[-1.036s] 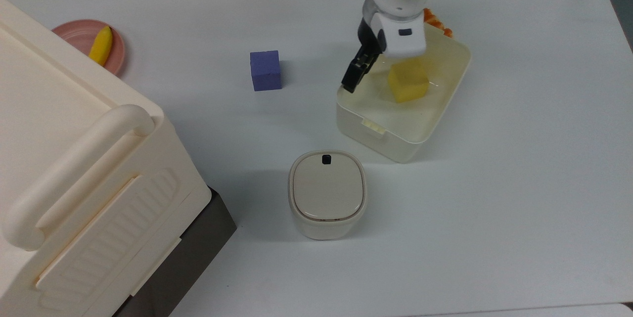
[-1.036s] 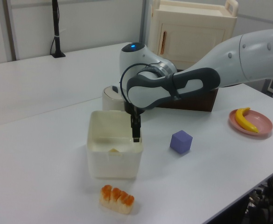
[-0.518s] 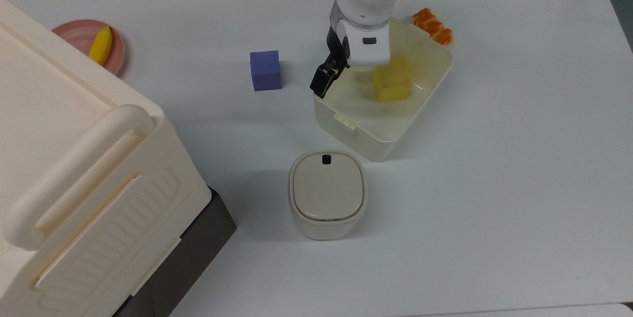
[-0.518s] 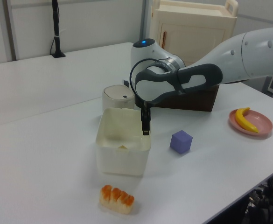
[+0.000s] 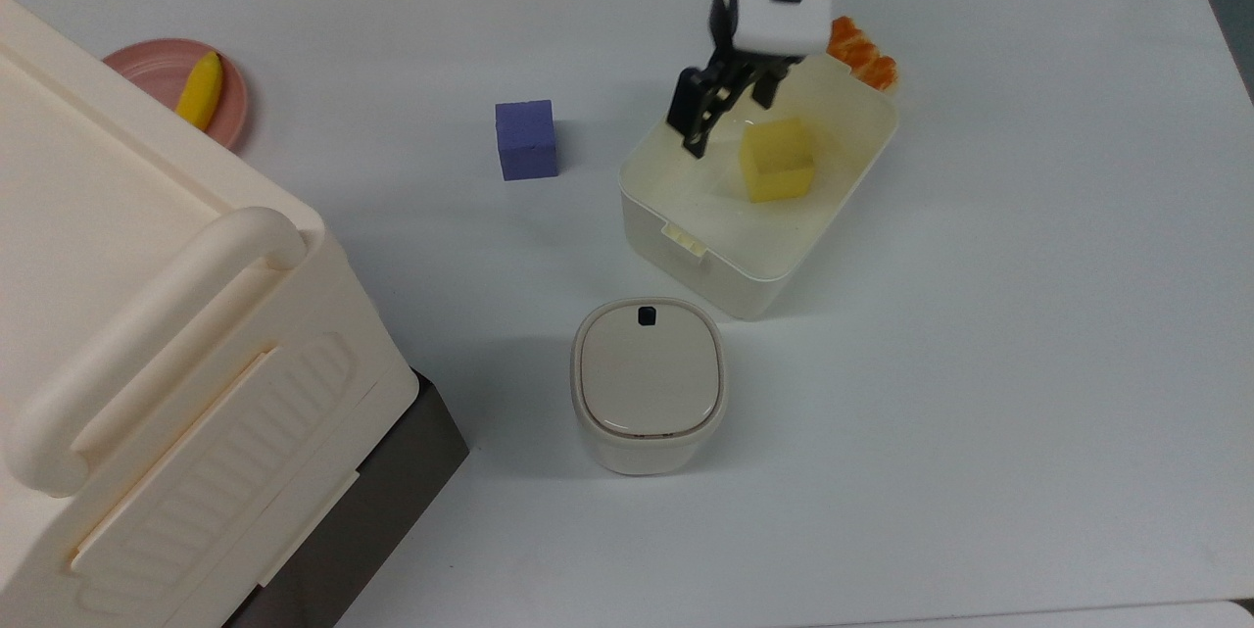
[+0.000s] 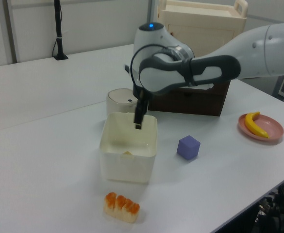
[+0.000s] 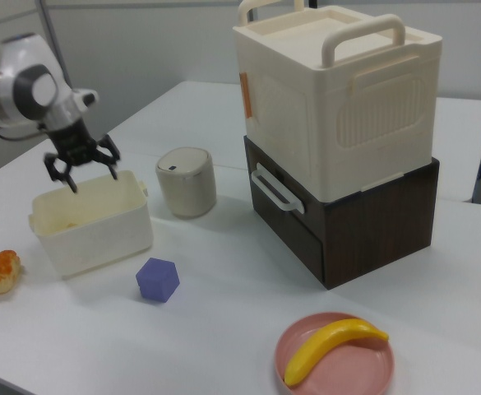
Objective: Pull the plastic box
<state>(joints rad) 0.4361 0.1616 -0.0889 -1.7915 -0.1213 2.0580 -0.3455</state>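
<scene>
Plastic box (image 5: 784, 256): translucent cream plastic, smooth, faintly glossy. Yellow block (image 5: 777, 160) inside: matt, spongy-looking. Purple cube (image 5: 526, 140): matt, slightly grainy. Lidded container (image 5: 648, 383): smooth satin plastic. Large bin (image 7: 339, 99): cream plastic, ribbed panels. Plate (image 7: 335, 362): smooth pink. Table (image 5: 1029, 314): matt white.

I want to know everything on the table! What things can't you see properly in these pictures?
- Orange food: top view, partly behind the gripper and the plastic box rim.
- Yellow block: left view, the box's near wall hides nearly all of it.
- Big cream bin: top view, cut off by the top view's left edge.
- Dark cabinet: top view, mostly under the bin.
</scene>
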